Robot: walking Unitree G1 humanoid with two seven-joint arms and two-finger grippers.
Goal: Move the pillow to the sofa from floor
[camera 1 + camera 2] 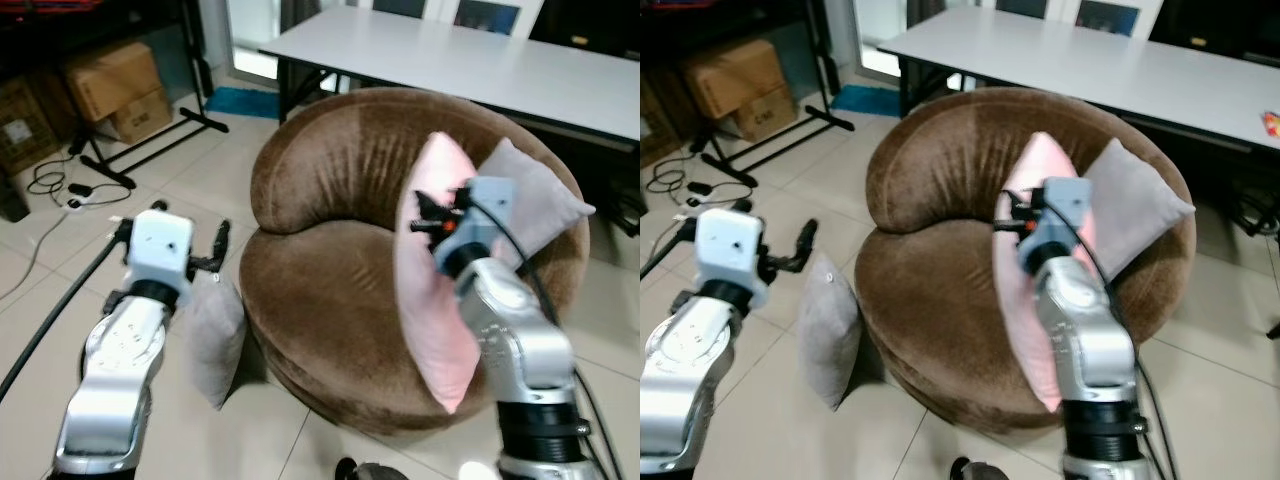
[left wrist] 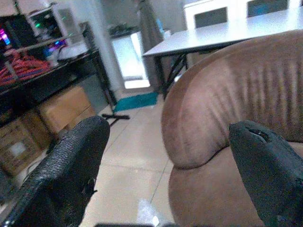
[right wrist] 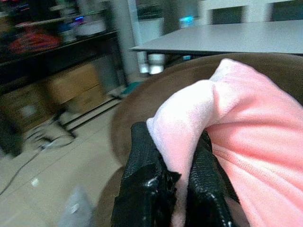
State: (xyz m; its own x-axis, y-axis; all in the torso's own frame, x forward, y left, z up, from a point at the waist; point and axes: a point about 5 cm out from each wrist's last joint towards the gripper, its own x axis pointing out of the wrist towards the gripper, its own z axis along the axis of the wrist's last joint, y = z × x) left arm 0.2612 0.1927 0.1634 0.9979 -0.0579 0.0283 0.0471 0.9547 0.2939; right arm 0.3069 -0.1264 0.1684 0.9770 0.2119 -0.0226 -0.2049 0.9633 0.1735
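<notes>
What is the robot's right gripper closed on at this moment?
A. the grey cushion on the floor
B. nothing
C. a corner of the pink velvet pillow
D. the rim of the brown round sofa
C: the right gripper pinches a fold of the pink velvet pillow between its black fingers, above the brown round sofa.

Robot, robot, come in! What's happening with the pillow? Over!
Right gripper shut on pink pillow, held over brown sofa. Left gripper open, empty, above grey pillow on floor. Grey pillow already on sofa.
</notes>
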